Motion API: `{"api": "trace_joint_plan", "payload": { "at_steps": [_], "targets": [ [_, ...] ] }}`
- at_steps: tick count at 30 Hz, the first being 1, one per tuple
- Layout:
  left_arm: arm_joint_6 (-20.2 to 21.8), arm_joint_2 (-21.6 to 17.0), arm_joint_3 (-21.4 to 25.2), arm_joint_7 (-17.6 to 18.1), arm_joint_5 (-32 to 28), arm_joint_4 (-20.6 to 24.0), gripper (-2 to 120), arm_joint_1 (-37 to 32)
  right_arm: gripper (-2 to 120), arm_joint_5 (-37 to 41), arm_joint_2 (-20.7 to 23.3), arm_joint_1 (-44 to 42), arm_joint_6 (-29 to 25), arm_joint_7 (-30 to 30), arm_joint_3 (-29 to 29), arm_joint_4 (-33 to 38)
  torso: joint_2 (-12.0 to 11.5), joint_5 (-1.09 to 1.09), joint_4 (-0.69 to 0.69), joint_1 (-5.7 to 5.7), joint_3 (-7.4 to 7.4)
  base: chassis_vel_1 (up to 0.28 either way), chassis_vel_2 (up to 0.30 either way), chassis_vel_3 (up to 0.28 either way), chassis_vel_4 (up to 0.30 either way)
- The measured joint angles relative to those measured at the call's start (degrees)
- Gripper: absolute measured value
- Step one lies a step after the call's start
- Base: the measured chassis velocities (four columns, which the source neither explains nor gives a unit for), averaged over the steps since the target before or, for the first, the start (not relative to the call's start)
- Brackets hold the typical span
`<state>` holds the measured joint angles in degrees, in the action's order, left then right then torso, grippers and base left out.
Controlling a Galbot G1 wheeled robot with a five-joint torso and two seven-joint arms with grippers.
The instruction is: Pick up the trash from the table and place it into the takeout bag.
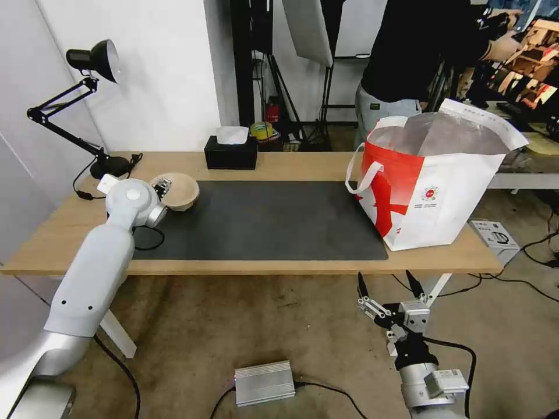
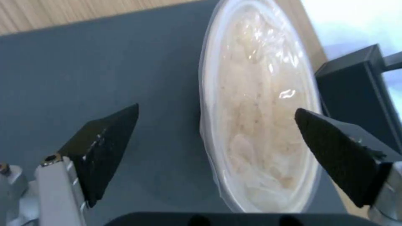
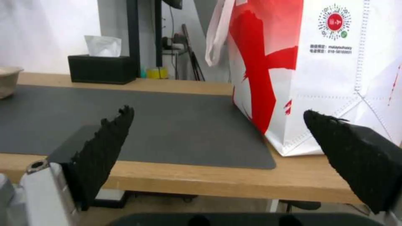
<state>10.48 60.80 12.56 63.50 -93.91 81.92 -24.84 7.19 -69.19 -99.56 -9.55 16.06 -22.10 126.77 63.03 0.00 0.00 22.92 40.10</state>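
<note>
The trash in view is a shallow beige bowl [image 1: 179, 190] with a clear lid [image 2: 259, 103], standing on the dark grey mat [image 1: 262, 218] at the table's [image 1: 279, 265] far left. My left gripper [image 1: 162, 187] is at the bowl and open [image 2: 216, 109]: one finger [image 2: 335, 147] is over its far rim and the other [image 2: 102, 144] is over the mat beside it. The takeout bag [image 1: 431, 186] stands open on the table's right end. In front of the table's front edge my right gripper [image 1: 389, 285] hangs open [image 3: 218, 110], facing the bag [image 3: 335, 78].
A black tissue box [image 1: 230, 152] sits at the table's back edge and a black desk lamp [image 1: 93, 58] at its far left corner. Someone stands behind the bag. A grey box [image 1: 265, 381] and cables lie on the floor.
</note>
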Motion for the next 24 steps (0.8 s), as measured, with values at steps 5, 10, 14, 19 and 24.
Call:
{"api": "trace_joint_plan", "payload": {
  "at_steps": [5,10,14,19,24],
  "targets": [
    [0.11,1.52,-0.32,-0.63,0.47,-2.06,100,1.01,100,0.0,0.0,0.0,0.0,0.0,0.0,0.0,-0.01,0.0,0.0,0.0,0.0,0.0,0.0,0.0,0.0],
    [0.18,2.34,-0.58,-1.47,0.68,-2.95,100,1.54,100,0.0,0.0,-0.01,0.0,0.0,0.0,0.0,-0.01,0.0,0.0,0.0,0.0,0.0,0.0,0.0,0.0],
    [0.2,3.06,-0.97,-1.57,1.02,-3.47,100,1.96,100,0.0,0.0,0.0,0.0,0.0,0.0,0.0,-0.01,0.0,0.0,0.0,0.0,0.0,0.0,0.0,0.0],
    [0.15,3.94,-1.4,-1.51,2.3,-4.58,100,2.57,100,0.01,0.0,0.0,0.0,0.0,0.0,0.0,-0.01,0.0,0.0,0.0,0.0,0.0,0.0,0.0,0.0],
    [0.13,4.16,-1.47,-1.82,2.35,-5.08,100,2.82,100,0.0,0.0,0.0,0.0,0.0,0.0,0.0,-0.01,0.0,0.0,0.0,0.0,0.0,0.0,0.0,0.0]
  ]
}}
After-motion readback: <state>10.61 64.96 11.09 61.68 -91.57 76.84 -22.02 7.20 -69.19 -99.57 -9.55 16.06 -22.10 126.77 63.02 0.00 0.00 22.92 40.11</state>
